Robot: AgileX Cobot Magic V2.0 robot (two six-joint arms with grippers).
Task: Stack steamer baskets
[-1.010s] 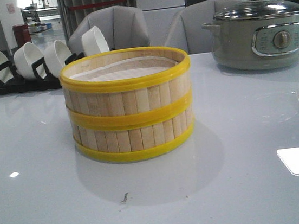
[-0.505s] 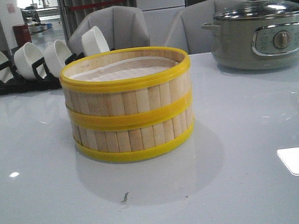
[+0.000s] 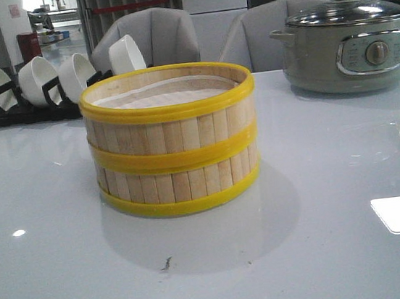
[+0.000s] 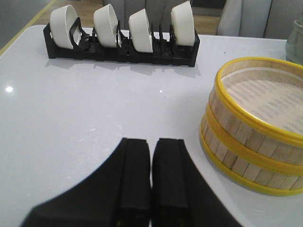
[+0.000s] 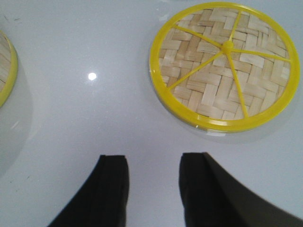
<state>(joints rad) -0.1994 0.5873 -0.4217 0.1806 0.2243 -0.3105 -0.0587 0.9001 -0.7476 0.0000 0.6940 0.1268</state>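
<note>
The two steamer baskets [image 3: 173, 139] sit stacked on the table [image 3: 329, 250], just beside the left gripper [image 4: 151, 156], whose fingers are pressed together, empty; the right gripper [image 5: 154, 175] is spread, empty, near the woven lid [image 5: 225, 66].

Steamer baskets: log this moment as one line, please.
steamer baskets: two stacked, upright | lid: flat on table, apart | left gripper: shut, empty | right gripper: open, empty
</note>
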